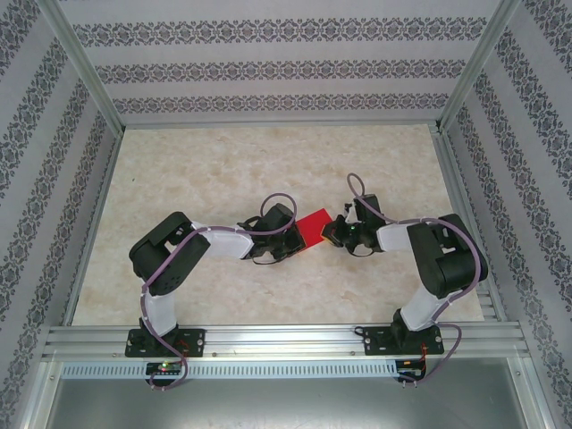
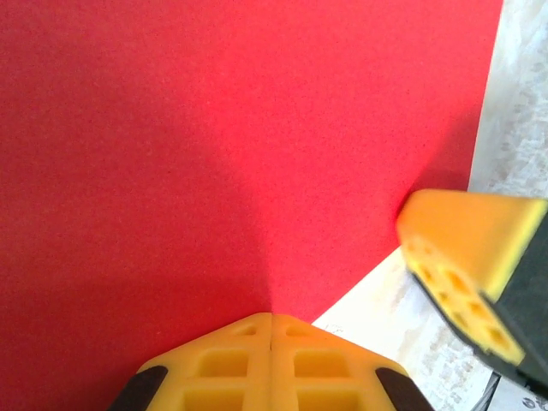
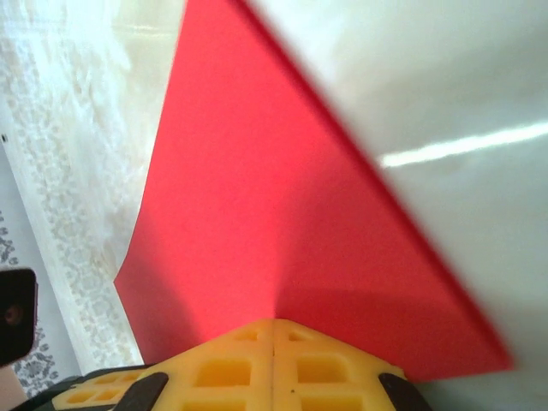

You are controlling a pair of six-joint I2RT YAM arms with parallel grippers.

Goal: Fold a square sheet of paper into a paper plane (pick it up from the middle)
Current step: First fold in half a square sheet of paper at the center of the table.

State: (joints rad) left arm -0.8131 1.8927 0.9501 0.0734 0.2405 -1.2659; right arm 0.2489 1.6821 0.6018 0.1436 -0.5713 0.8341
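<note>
The square sheet of paper (image 1: 313,228) is bright red and lies between the two grippers near the middle of the table. My left gripper (image 1: 293,238) is shut on its left edge. In the left wrist view the yellow jaws (image 2: 271,317) are pressed together on the red sheet (image 2: 214,154), and a soft ridge runs up from their tip. My right gripper (image 1: 334,231) is shut on the opposite edge. Its yellow jaws (image 3: 274,323) pinch the sheet (image 3: 274,214), which bends upward from the grip. One yellow finger of the right gripper (image 2: 462,248) shows at the right of the left wrist view.
The pale marbled tabletop (image 1: 223,170) stretches far and to the left of the grippers. Patterned walls and metal posts (image 1: 85,71) close in the sides and back. An aluminium rail (image 1: 286,340) carries both arm bases at the near edge.
</note>
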